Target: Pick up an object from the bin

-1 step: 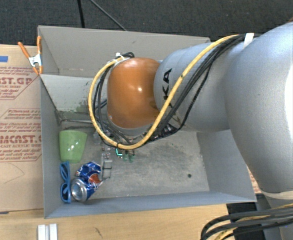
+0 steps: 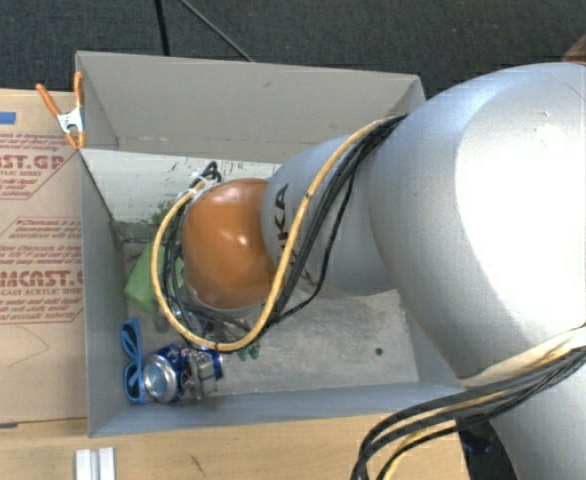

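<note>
I cannot tell my claw's (image 2: 205,322) state beneath the orange cover (image 2: 228,243). A green scrap (image 2: 138,283) lies left of it, and a silver-blue can (image 2: 161,377) lies below-left.

We saw a plain grey metal bin (image 2: 253,98), its paler floor (image 2: 358,340) flecked with dark specks. The rounded silver-grey robot arm (image 2: 493,218) bore black lettering. The glossy orange-brown dome cover (image 2: 228,243) at its end was ringed by a yellow cable (image 2: 228,347) and black ones. At nine o'clock from that cover lay a soft light-green scrap (image 2: 139,283). At seven o'clock we noted a bright blue looped band (image 2: 130,340) and a shiny silver-and-blue crumpled metal can (image 2: 161,376).
</note>
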{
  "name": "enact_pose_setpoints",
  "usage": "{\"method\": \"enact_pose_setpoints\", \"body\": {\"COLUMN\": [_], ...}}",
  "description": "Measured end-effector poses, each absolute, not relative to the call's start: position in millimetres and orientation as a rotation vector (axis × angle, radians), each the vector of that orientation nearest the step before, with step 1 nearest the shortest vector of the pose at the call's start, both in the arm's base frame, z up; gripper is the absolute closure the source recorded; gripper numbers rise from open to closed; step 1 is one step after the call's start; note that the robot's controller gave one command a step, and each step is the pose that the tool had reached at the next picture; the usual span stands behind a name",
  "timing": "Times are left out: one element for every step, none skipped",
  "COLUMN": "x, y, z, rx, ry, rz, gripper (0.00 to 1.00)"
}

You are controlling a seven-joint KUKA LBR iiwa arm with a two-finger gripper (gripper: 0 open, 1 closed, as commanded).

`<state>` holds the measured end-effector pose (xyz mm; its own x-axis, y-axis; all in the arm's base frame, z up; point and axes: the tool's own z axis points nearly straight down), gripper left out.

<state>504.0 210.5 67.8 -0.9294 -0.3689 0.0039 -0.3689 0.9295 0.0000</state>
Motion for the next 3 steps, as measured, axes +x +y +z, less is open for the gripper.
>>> {"method": "enact_pose_setpoints", "body": {"x": [483.1,482.8,502.8], "y": [207,215,244], "z": [101,110,70], "rx": [1.259,1.814,2.262], "ry": [-2.883,-2.569,-2.187], "rz": [-0.002,-0.003,-0.004], "gripper": [0.00,0.00,0.00]}}
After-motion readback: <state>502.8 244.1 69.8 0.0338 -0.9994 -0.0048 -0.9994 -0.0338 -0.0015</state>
